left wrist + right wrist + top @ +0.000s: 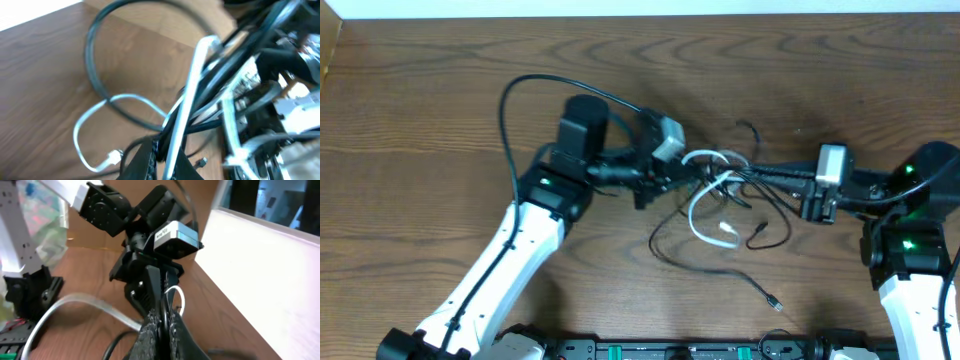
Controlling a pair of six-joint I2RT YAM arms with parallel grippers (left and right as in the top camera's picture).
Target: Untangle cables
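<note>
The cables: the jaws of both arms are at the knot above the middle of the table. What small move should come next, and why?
Probably draw the left gripper slowly away from the right gripper. Its jaws are shut on the cables, the right jaws are shut at the same knot, and slack loops hang above the table.

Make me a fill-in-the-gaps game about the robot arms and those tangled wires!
1. The cables are black and ____.
2. They hang above a table made of brown ____.
3. The right gripper has its fingers ____, not open.
Missing words: white; wood; shut.
</note>
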